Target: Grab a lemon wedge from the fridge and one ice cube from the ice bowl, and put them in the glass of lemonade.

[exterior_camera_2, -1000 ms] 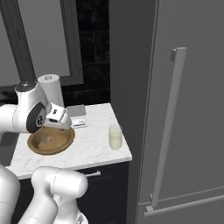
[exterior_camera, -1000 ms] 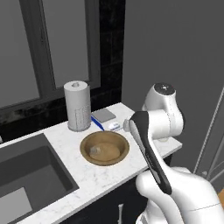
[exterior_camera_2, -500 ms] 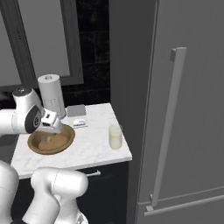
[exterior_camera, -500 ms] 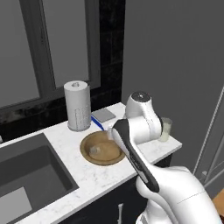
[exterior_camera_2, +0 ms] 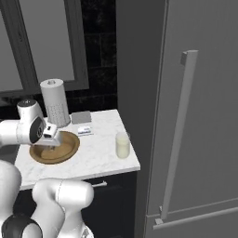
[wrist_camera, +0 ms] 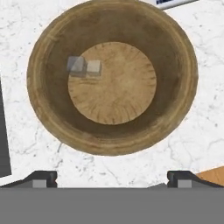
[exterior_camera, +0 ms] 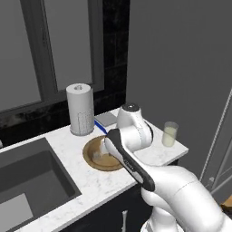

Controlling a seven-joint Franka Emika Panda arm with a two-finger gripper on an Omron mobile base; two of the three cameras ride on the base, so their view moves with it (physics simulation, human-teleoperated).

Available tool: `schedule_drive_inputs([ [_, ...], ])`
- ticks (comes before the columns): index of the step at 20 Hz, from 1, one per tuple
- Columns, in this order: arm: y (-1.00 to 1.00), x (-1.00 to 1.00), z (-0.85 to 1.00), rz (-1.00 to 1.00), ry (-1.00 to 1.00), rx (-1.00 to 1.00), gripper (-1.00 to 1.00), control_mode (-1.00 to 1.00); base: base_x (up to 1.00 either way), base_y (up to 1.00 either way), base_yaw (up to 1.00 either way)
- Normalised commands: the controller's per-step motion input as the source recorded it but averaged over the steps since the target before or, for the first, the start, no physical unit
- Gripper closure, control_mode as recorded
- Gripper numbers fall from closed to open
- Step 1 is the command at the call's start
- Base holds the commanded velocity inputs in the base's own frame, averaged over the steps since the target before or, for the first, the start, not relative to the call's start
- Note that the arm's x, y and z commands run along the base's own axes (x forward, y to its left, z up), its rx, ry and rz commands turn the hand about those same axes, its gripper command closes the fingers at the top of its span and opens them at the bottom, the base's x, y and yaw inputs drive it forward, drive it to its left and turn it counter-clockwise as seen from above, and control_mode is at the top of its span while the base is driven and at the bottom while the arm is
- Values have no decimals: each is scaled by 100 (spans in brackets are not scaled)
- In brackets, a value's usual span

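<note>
With jaws wide apart, the gripper (wrist_camera: 111,178) hovers over the ice bowl (wrist_camera: 175,48), apparently needing to shift toward 2 ice cubes (wrist_camera: 84,65) at upper left.

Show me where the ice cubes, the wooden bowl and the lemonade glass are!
ice cubes (wrist_camera: 84,66): hand view, where the two cubes meet.
wooden bowl (wrist_camera: 175,65): hand view, sloping inner wall.
lemonade glass (exterior_camera_2: 122,148): right base view, its pale liquid.

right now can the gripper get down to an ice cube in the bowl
Probably yes: the gripper hangs open above the ice bowl, and the two ice cubes lie uncovered, though off to one side of its centre.
</note>
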Motion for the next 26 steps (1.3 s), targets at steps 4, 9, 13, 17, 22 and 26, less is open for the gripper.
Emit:
schedule_drive_inputs([
  [4, 44, 29, -34, 6, 4, 1, -100, -100, 0, 0, 0],
  [9, 31, 34, -13, 2, 6, 2, -100, -100, 0, 0, 0],
  [13, 16, 38, -17, 0, 2, 0, -100, -100, 0, 0, 0],
  [17, 0, 23, -21, 0, 0, 0, -100, -100, 0, 0, 0],
  [22, 0, 26, -24, 0, 0, 0, -100, -100, 0, 0, 0],
  [26, 2, 25, -20, 0, 0, 0, -100, -100, 0, 0, 0],
])
